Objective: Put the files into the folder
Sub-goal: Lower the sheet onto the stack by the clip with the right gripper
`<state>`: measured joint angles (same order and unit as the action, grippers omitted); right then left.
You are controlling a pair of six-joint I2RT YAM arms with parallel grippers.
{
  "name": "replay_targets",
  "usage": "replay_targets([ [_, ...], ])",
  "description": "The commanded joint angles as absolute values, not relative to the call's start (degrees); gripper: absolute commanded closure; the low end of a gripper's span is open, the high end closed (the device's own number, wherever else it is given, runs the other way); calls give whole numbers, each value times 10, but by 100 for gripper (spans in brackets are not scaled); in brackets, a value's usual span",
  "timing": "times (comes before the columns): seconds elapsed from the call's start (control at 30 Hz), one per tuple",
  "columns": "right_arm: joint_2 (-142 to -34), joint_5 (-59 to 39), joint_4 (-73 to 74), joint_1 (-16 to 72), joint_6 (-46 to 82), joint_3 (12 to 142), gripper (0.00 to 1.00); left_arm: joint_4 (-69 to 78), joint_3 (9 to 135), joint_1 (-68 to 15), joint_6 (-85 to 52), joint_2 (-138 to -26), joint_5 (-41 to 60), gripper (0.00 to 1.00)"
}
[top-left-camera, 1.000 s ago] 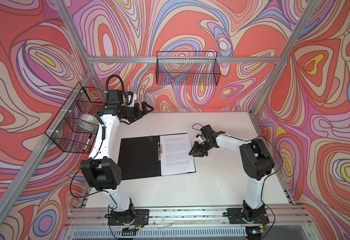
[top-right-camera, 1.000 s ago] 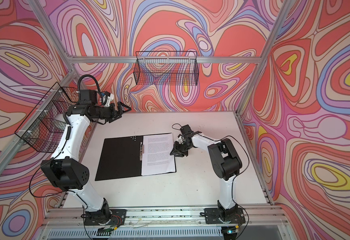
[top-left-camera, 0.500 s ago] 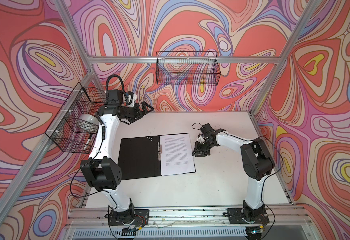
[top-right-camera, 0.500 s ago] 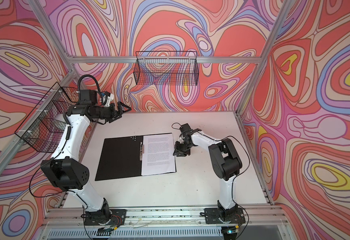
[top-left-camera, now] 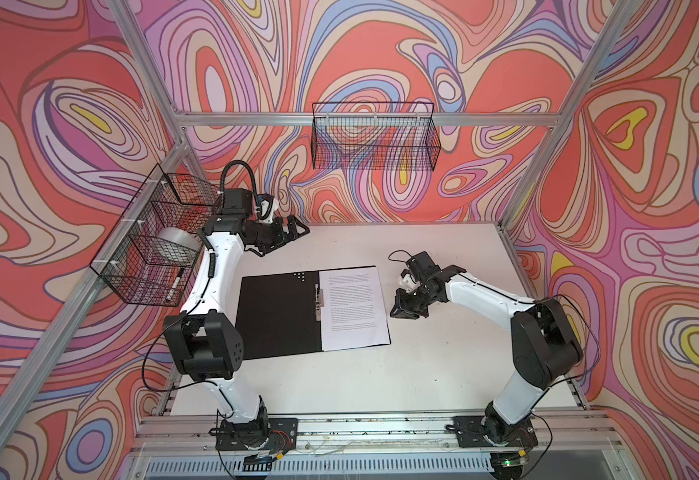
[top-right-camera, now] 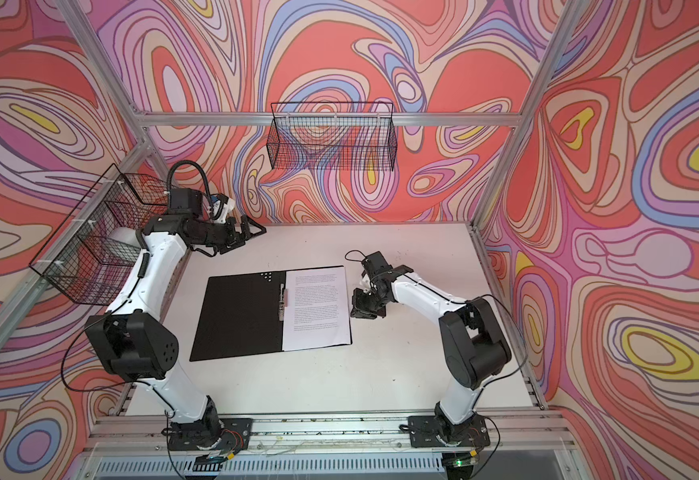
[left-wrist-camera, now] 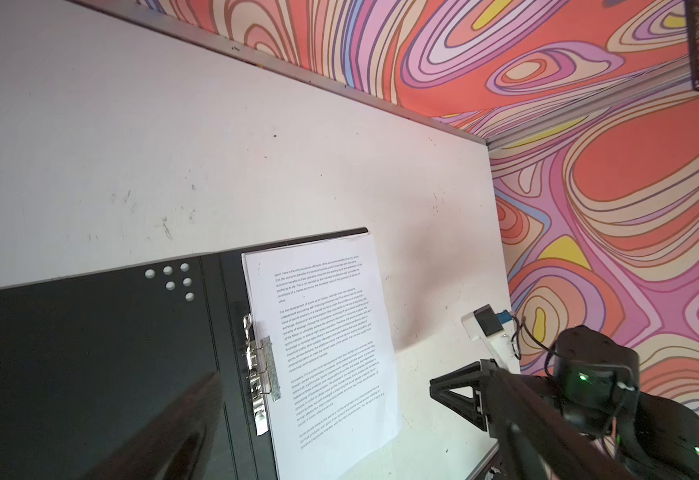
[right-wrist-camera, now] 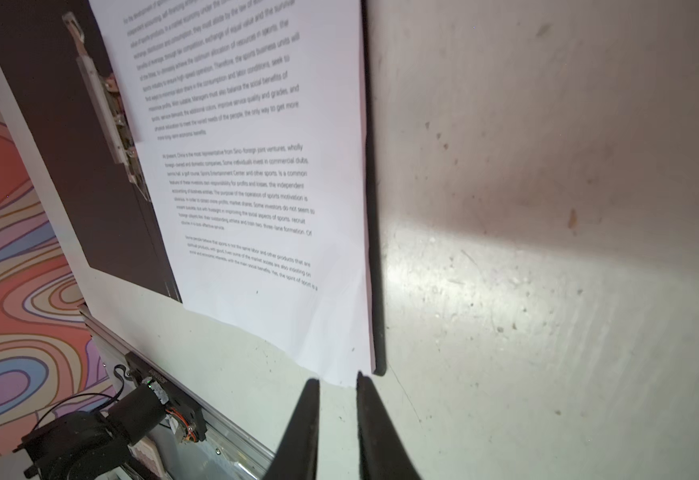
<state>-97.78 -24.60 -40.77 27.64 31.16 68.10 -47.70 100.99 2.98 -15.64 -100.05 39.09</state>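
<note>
**Late stage of filing.** The folder (top-left-camera: 277, 316) is lying open and flat on the table (top-left-camera: 443, 353), its black inside facing up. The files (top-left-camera: 354, 307) are resting as a squared stack on the half at three o'clock of the spine clip (top-left-camera: 319, 303). Whether their inner edge is tucked under the clip or only touching it is not showing. No sheet is showing elsewhere on the table, so the placing is judged done.

The right gripper (right-wrist-camera: 336, 380) is sitting just beside the stack's outer edge, at three o'clock of it, with its jaws a narrow gap apart and clamping nothing. The left gripper (top-left-camera: 291, 237) is hanging raised at eleven o'clock of the folder, jaws wide apart and empty.

Judged remaining: swinging the cover at nine o'clock over the sheets, if closing is wanted
</note>
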Motion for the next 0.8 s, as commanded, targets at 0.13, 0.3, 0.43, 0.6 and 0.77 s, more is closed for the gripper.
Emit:
replay_targets([
  [0.13,-939,-154,-418,382,299,668,83,-381,893,25,-164,-961,328,0],
  [0.3,-938,-118,-401,431,317,668,83,-350,842,23,-175,-969,295,0],
  [0.43,-958,-91,-405,461,328,674,83,-341,814,21,-178,-987,285,0],
  [0.6,-996,-57,-427,499,330,695,83,-316,778,16,-179,-1003,286,0],
  [0.77,-1042,-26,-458,525,328,720,83,-303,764,9,-180,-1019,291,0],
])
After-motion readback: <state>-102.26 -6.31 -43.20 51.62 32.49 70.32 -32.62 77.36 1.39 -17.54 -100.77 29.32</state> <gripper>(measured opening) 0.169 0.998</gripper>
